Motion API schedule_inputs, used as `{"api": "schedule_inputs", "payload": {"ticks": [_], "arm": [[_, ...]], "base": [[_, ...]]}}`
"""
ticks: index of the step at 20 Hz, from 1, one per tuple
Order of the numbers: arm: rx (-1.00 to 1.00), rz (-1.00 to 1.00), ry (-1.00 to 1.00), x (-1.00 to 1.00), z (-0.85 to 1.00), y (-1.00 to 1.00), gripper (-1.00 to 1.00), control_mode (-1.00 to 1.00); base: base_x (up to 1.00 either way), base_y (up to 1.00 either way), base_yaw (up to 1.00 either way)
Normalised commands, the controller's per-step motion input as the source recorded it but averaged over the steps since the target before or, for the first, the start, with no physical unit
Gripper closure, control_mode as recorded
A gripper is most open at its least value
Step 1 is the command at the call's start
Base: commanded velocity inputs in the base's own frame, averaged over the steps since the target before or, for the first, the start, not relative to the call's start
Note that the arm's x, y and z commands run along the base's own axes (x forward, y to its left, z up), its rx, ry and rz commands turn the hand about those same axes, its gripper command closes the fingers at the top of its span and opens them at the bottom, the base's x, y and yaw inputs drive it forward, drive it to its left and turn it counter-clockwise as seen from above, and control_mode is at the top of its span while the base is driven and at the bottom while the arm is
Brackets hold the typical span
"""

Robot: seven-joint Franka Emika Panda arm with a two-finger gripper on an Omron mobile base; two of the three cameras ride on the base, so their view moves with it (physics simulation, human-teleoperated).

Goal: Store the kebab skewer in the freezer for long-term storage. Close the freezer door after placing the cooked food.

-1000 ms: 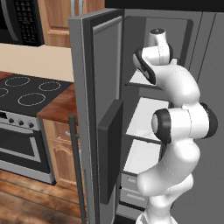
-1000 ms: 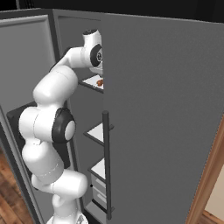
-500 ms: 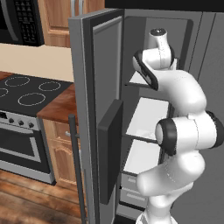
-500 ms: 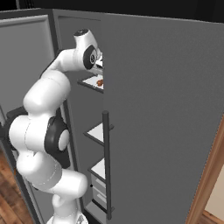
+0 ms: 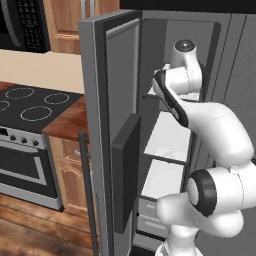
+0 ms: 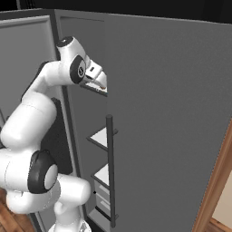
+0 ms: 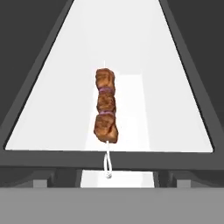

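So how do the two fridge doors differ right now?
The freezer door stands swung open, its inner liner facing us; the plain door is shut. The freezer door's bar handle sits on its outer edge, the plain door's handle faces front. Both are tall and grey.

Domestic kitchen, rendered. Tall grey fridge point(image 5: 235, 75) taken as landmark. Freezer door point(image 5: 112, 130) swung open to its left, long vertical bar handle point(image 5: 87, 195) on outer face. White shelves point(image 5: 167, 137) stacked inside, drawers point(image 5: 150, 217) below them. Electric stove point(image 5: 30, 100) left of the fridge, black glass top with ring burners, oven front beneath. Wooden counter point(image 5: 67, 122) between stove and fridge, wooden base cabinet point(image 5: 70, 175) under it. Wooden upper cabinets point(image 5: 65, 22) above, black microwave point(image 5: 22, 22) over the stove. Beige wall behind. Wood plank floor point(image 5: 35, 232) at the foot of the fridge. Kebab skewer point(image 7: 106, 111) lying on a white freezer shelf.
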Motion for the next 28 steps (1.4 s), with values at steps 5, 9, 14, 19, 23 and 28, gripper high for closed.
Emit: {"api": "schedule_inputs", "payload": {"ticks": [5,9,14,19,23,28], "arm": [[0.00,0.00,-0.05,-0.99,0.40,0.17,-1.00,-1.00],[0.00,0.00,0.00,-1.00,0.32,0.18,-1.00,-1.00],[0.01,0.01,0.07,-1.00,0.15,0.15,-1.00,-1.00],[0.07,0.06,0.22,-1.00,0.14,0.01,-1.00,-1.00],[0.09,0.14,0.23,-1.00,0.01,0.00,-1.00,-1.00],[0.17,0.22,0.24,-0.86,-0.04,0.00,-1.00,-1.00]], "base": [[0.00,0.00,0.00],[0.00,0.00,0.00],[0.00,0.00,0.00],[0.00,0.00,0.00],[0.00,0.00,0.00],[0.00,0.00,0.00]]}}
